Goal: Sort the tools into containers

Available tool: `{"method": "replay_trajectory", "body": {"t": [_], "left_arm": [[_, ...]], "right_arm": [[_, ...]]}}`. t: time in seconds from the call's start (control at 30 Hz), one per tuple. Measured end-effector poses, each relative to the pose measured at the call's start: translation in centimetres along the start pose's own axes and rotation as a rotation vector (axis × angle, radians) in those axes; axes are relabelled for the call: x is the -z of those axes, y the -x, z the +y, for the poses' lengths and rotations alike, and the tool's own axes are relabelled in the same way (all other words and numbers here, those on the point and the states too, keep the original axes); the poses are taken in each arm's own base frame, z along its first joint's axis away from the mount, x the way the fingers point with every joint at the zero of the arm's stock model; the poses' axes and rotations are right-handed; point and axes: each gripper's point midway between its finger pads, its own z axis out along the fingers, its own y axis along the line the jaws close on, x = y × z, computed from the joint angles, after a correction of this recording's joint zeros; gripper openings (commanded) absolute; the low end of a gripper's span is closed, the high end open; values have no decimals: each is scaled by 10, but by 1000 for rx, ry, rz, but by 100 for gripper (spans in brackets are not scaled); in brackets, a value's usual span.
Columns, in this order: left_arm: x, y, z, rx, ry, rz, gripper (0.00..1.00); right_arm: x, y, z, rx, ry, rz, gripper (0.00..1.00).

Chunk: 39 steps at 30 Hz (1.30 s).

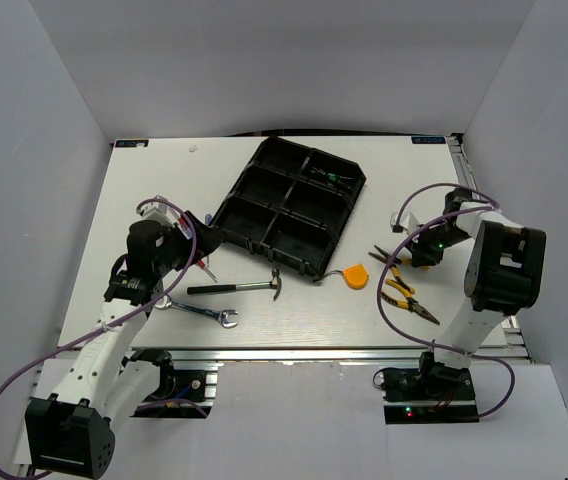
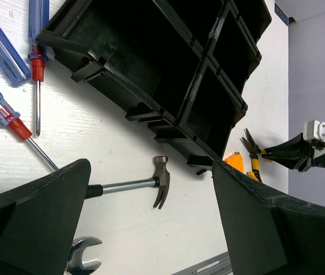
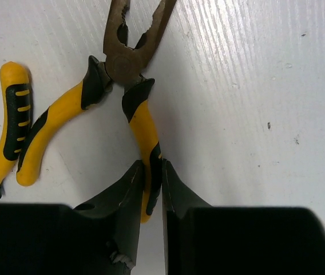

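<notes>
Now the right gripper (image 3: 151,173) is pinched on one yellow handle of the pliers (image 3: 142,114), their nose pointing ahead of it. Lift slowly, since the free handle may swing, then carry them left to the tray (image 1: 264,250). The left gripper (image 2: 151,167) hangs spread wide.

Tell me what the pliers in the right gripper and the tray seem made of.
The pliers: head looks like bare steel, dull and brownish, perhaps tarnished; handles seem plastic or rubber sleeves, matte yellow with black ribbed patches. The tray: likely moulded plastic, black with a slight sheen on its thin walls.
</notes>
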Motion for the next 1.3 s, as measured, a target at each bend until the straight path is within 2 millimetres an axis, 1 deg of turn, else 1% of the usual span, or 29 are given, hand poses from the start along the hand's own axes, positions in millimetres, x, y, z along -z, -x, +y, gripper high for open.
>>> {"method": "replay_trajectory", "body": {"t": [0.03,0.1,0.2,0.3,0.37,0.47,0.5,0.6,0.67,0.73,0.87,0.9,0.97,1.03,1.1,1.17,1.3], "left_arm": [[0,0,0,1,1,0,98],[0,0,0,2,2,0,98],[1,0,0,5,3,1,98],[1,-1,0,7,4,1,98],[1,0,0,7,3,1,98],[1,0,0,7,4,1,98],[1,-1,1,7,4,1,98],[0,-1,1,8,6,5,98],[-1,-1,1,9,8,6,98],[-1,-1,1,9,7,6,98],[0,-1,1,8,6,4,98],[0,0,1,8,6,3,98],[1,1,0,7,3,-3,98],[3,2,-1,6,1,-12,98],[4,3,-2,5,-1,-18,98],[5,4,-2,5,-1,-22,98],[6,5,-2,10,1,-26,98]], "right_arm": [[0,-1,0,-6,0,-1,12],[1,-1,-1,-16,3,-4,7],[3,0,-6,-25,4,-8,4],[11,5,-20,-13,-29,-19,2],[20,16,-33,4,-61,-47,1],[40,41,-53,35,-128,-100,0],[50,53,-59,58,-157,-116,0],[67,93,-64,111,-206,-165,0],[71,124,-61,159,-221,-195,0],[68,159,-56,209,-222,-221,0],[55,213,-52,293,-226,-236,0],[52,225,-55,313,-235,-234,0],[47,242,-65,343,-261,-220,0],[39,252,-78,366,-293,-196,0],[30,255,-89,381,-315,-163,0],[19,255,-94,399,-325,-123,0],[-1,252,-99,448,-335,-42,5]]}}
